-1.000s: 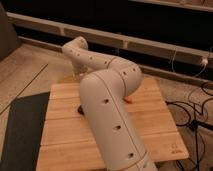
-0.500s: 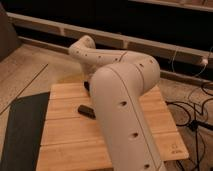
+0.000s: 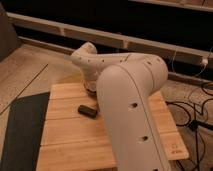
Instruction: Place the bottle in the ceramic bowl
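Note:
My white arm [image 3: 127,100] fills the middle of the camera view and reaches back over the wooden table [image 3: 65,145]. My gripper [image 3: 91,89] hangs at the arm's far end, low over the back middle of the table, mostly hidden by the wrist. The bottle and the ceramic bowl are hidden behind the arm or out of view. A black oblong block [image 3: 87,110] lies on the table just in front of and below the gripper.
A dark mat [image 3: 20,130] lies on the floor to the left of the table. Cables [image 3: 196,111] trail on the floor to the right. A dark wall with a light ledge [image 3: 60,27] runs behind the table.
The arm has swung to the right and nearer the camera. The black block, partly hidden earlier, now shows in full on the table's left part.

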`<state>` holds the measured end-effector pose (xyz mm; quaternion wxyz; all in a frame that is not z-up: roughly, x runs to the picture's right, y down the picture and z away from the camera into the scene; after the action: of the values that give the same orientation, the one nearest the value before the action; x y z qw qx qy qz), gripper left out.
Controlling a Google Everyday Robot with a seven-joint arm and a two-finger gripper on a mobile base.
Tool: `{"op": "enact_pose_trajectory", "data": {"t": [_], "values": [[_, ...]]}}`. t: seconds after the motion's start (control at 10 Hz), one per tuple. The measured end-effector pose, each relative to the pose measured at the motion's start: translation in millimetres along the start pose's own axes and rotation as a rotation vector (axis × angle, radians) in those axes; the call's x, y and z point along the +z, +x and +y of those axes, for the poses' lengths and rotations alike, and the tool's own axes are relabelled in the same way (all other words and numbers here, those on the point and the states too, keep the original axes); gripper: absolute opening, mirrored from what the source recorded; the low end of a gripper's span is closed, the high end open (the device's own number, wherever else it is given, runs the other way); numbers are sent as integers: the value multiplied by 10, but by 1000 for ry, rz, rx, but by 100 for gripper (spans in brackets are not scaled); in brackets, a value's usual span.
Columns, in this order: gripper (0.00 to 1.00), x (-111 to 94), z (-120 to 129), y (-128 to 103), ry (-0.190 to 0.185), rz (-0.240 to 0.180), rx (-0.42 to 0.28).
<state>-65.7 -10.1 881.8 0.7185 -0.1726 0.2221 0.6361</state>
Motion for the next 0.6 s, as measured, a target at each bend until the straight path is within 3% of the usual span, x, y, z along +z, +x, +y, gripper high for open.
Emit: {"op": "enact_pose_trajectory", "data": {"t": [0.5,0.6], "values": [[75,44,-13,30,0,18,11],[79,53,-9,26,-6,20,15]]}}
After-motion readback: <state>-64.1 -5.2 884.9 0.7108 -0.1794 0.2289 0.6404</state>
